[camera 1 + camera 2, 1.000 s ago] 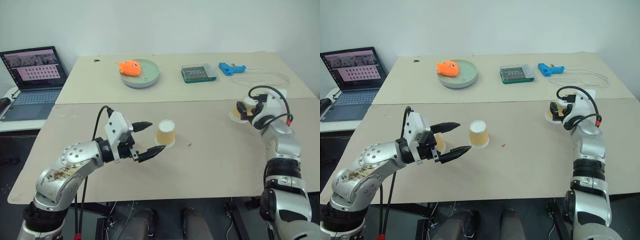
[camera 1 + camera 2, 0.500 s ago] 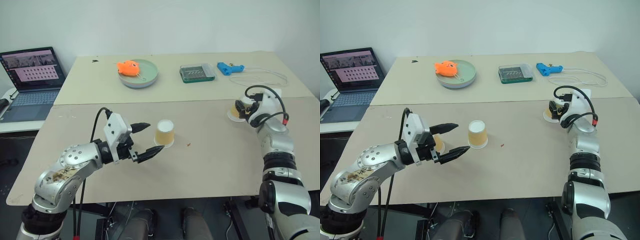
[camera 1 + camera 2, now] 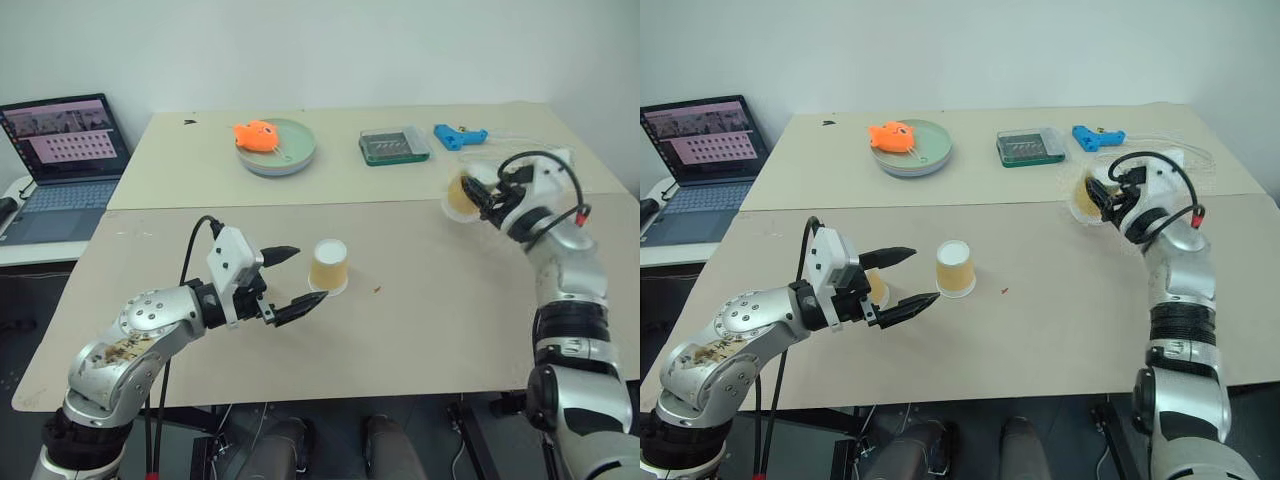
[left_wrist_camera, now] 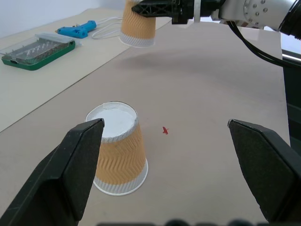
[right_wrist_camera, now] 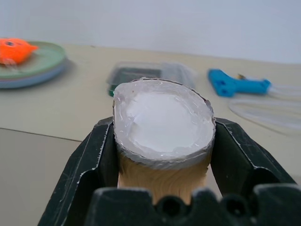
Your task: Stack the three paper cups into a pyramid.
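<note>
Where right fingers (image 5: 101, 155) pinch, one paper cup (image 5: 162, 136) between.

No readable text anywhere. The laptop (image 3: 65, 160) screen shows a grid of small thumbnails under a strip, too small to read. The paper cups (image 4: 117, 150) have a tan zigzag pattern, with no label

The left gripper (image 3: 291, 280) is held level over the table, its fingers spread wide. The right gripper (image 3: 470, 193) is raised off the table, its fingers clamped on a paper cup (image 5: 162, 136).
</note>
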Tool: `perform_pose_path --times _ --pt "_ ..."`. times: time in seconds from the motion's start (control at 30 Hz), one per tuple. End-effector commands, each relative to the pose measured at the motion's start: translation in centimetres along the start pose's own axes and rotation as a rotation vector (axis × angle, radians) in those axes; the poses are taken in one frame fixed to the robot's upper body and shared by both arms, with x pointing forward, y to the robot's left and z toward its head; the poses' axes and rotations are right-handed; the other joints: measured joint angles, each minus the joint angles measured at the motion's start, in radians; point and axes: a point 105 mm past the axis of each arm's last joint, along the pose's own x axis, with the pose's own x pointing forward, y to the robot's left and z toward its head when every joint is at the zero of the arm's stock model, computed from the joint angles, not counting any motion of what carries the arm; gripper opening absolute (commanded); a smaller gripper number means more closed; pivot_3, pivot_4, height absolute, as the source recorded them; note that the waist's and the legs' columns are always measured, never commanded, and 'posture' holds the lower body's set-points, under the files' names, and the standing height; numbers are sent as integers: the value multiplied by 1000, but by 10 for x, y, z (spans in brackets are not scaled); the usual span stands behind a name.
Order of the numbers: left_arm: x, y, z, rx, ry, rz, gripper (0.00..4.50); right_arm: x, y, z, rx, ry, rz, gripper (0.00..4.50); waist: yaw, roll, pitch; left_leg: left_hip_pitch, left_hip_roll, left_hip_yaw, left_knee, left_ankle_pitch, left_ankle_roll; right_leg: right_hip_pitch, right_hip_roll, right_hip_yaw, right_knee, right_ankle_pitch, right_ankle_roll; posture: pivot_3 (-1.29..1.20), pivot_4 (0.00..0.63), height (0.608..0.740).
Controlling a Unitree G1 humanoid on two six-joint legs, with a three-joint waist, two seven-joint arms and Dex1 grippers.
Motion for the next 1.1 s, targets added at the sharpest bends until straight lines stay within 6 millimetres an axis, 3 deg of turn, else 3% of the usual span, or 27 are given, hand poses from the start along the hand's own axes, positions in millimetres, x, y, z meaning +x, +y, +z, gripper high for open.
perform_pose_path --times 0.03,0.17,0.3,0.53,1.1 --pt "-1 -6 8 29 -17 -22 4500 -11 36 19 -30 -9 279 2442 1 0 0 0 0 0 0 0 0 0 0 0 0 0 0 0 150 730" --pt "0 -6 9 28 -21 -26 4500 -22 59 7 -61 68 457 2442 1 0 0 0 0 0 0 0 0 0 -1 0 0 0 0 0 150 730" --pt "-1 -5 10 34 -19 -28 4500 -34 89 -24 -164 203 693 2442 1 0 0 0 0 0 0 0 0 0 -1 -1 0 0 0 0 150 730" --pt "-4 -3 13 46 -10 -23 4500 -24 107 -35 -204 225 784 2442 -1 0 0 0 0 0 0 0 0 0 -2 -1 0 0 0 0 150 730" --pt "-8 -2 11 43 0 8 4500 -4 141 -36 -192 161 847 2442 0 0 0 0 0 0 0 0 0 -1 -1 -1 0 0 0 0 150 730"
